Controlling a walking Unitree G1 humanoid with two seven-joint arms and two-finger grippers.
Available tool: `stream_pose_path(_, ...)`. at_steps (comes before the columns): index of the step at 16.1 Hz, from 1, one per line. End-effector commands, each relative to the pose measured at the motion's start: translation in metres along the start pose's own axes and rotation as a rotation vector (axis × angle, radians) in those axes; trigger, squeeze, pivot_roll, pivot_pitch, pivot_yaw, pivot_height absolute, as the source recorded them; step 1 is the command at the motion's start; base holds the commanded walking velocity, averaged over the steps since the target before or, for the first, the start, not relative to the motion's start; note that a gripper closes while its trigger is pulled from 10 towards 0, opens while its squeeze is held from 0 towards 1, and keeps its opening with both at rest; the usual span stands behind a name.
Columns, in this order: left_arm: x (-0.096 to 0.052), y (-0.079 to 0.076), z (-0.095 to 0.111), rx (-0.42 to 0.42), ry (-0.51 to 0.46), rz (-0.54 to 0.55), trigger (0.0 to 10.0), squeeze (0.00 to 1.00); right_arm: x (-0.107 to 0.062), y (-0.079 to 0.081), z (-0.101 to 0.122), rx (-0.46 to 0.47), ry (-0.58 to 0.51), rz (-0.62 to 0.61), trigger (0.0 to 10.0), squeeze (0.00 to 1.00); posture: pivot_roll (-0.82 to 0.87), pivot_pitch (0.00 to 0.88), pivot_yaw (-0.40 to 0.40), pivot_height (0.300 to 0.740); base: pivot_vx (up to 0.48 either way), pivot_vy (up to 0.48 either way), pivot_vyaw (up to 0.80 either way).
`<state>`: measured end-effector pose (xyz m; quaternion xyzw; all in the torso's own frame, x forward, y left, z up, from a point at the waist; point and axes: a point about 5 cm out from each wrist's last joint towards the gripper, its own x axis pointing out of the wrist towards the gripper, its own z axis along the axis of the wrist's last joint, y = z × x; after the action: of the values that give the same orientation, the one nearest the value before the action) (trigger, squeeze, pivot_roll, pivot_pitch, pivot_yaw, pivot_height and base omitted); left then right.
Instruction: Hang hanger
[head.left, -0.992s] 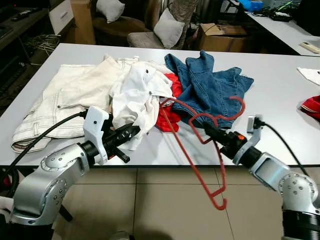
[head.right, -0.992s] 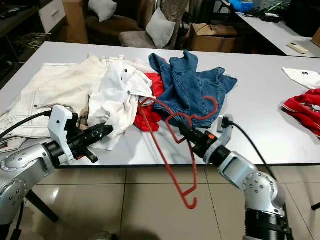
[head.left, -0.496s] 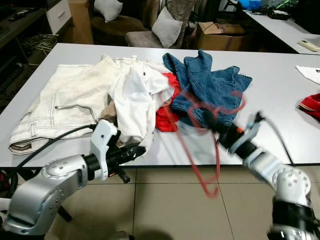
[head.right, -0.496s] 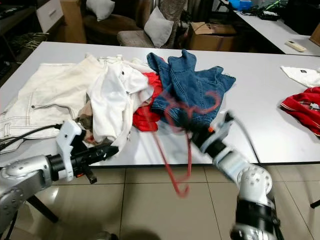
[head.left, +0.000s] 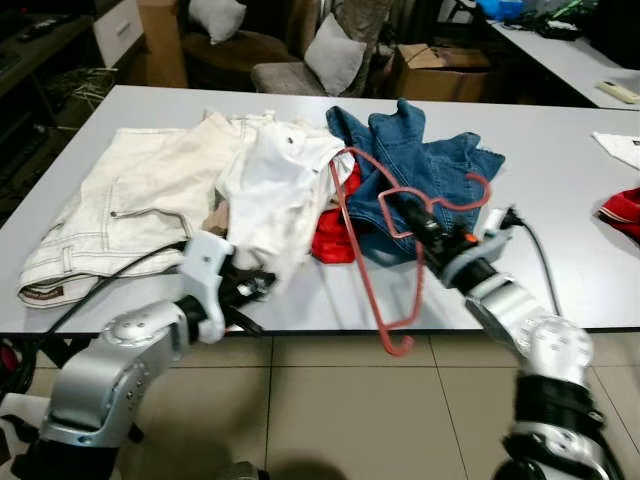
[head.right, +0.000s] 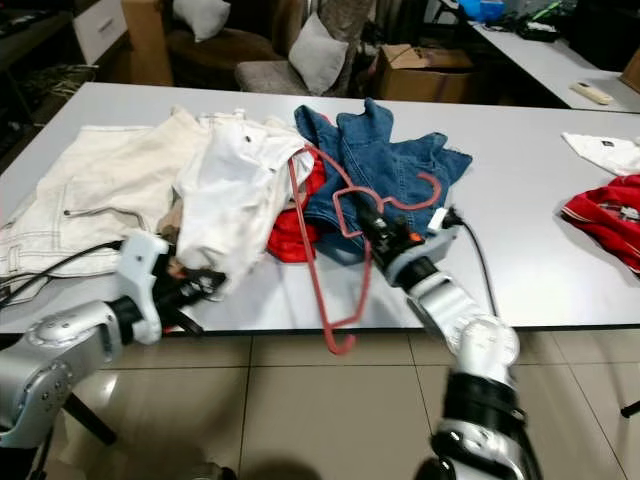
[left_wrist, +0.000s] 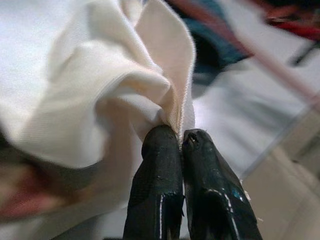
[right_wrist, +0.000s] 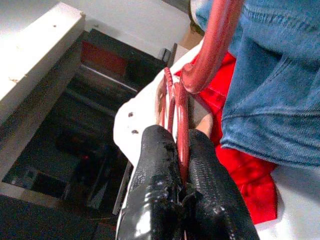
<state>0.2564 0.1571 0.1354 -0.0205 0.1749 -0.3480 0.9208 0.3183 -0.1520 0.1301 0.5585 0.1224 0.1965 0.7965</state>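
Hanger (head.left: 385, 250), red wire, sits mid-frame in the left eye view, held over the table (head.left: 560, 200) edge by the right gripper (head.left: 415, 222); its lower bar dips below the edge toward the floor, hook up near the denim garment (head.left: 425, 160). Right jaws are pinched tight on the hanger's neck, clear in the right wrist view. Left gripper (head.left: 250, 285), lower left of frame, has its jaws closed on a fold of the white shirt (head.left: 275, 185) at the table's near edge.

Risks, as I judge them: thin wire could twist or slip in the right jaws, since the grip is at one pt near the neck. Hanger's upper arm lies close to the shirt and the red cloth (head.left: 335, 235), so it may snag fabric. Left pinch holds just a fold of hem & could let go under a tug.

Count: 1 hanger, 2 grippers, 1 white shirt, 1 denim garment, 1 cream trousers (head.left: 130, 200), 1 red cloth in the pile, 1 more red item (head.left: 622, 210) at right edge.
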Motion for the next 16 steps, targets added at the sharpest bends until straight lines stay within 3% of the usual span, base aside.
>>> stream_pose_path(1,0.002,-0.007,0.002,0.012,0.000,-0.050,0.0,0.00,0.007,0.004,0.003,0.004,-0.025,-0.008,10.0,0.00,-0.01,0.000,-0.025,0.740,0.000,0.000,0.00)
stream_pose_path(4,0.005,-0.010,0.001,0.018,0.006,-0.070,0.0,0.00,0.018,0.010,0.002,0.039,-0.043,0.003,10.0,0.00,-0.01,0.000,-0.022,0.740,0.000,0.000,0.00)
stream_pose_path(6,0.011,-0.017,0.001,0.040,0.000,-0.104,0.0,0.00,0.038,0.022,0.000,0.060,-0.094,0.017,10.0,0.00,0.00,0.000,-0.022,0.740,0.000,0.000,0.00)
stream_pose_path(10,0.009,-0.026,0.002,0.061,-0.018,-0.168,0.0,0.00,0.050,0.021,-0.003,0.080,-0.152,-0.046,10.0,0.00,0.01,0.000,-0.027,0.740,0.000,0.000,0.00)
stream_pose_path(12,0.007,-0.029,0.003,0.070,-0.035,-0.183,0.0,0.00,0.053,0.021,-0.008,0.022,-0.112,-0.065,10.0,0.00,0.02,0.000,-0.028,0.740,0.000,0.000,0.00)
stream_pose_path(13,0.007,-0.013,0.011,0.086,-0.082,-0.043,0.0,0.00,0.047,0.022,-0.015,-0.135,0.005,-0.045,10.0,0.00,0.03,0.000,-0.038,0.740,0.000,0.000,0.00)
stream_pose_path(15,-0.002,0.024,0.027,0.094,-0.157,0.243,0.0,0.00,0.022,0.016,-0.004,-0.236,0.071,-0.025,10.0,0.00,0.03,0.000,-0.046,0.740,0.000,0.000,0.00)
stream_pose_path(16,-0.015,0.043,0.039,0.093,-0.210,0.376,0.0,0.00,-0.001,0.014,0.013,-0.290,0.047,-0.013,10.0,0.00,0.02,0.000,-0.044,0.740,0.000,0.000,0.00)
